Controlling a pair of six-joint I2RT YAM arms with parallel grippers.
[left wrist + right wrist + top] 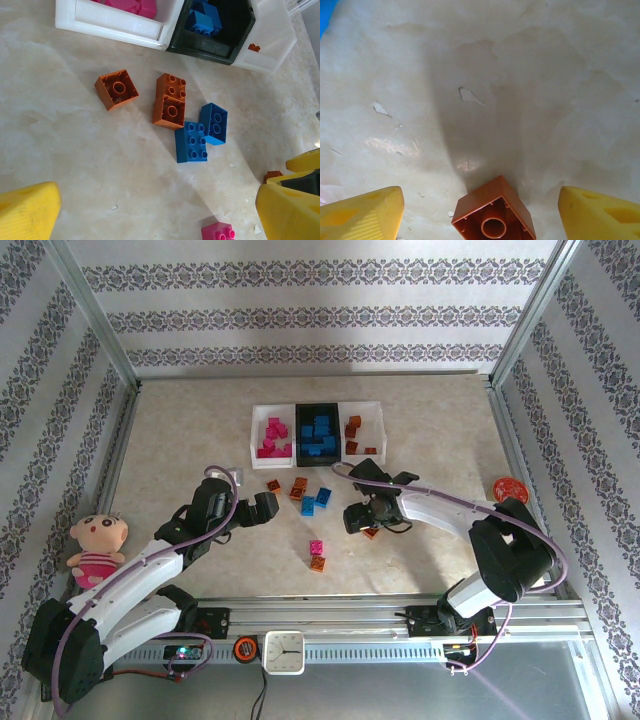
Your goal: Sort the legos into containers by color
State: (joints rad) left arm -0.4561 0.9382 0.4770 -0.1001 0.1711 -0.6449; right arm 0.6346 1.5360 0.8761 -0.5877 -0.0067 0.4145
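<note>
Both grippers are spread and hold nothing. The left gripper (266, 507) hovers near the loose orange and blue legos (190, 141), I think to choose one. These lie just before the containers (254, 430), which keep pink, blue and orange apart. The right gripper (356, 519) is low over the table (180, 440), jaws on either side of an orange brick (494, 215), likely to pinch it.

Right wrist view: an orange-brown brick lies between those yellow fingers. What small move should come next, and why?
Probably lower a little and close the right gripper on the orange-brown brick. The yellow fingers stand open on either side of it, and the brick, lying hollow side up, is not yet gripped. It looks bound for the right-hand white bin, where others of its color lie.
</note>
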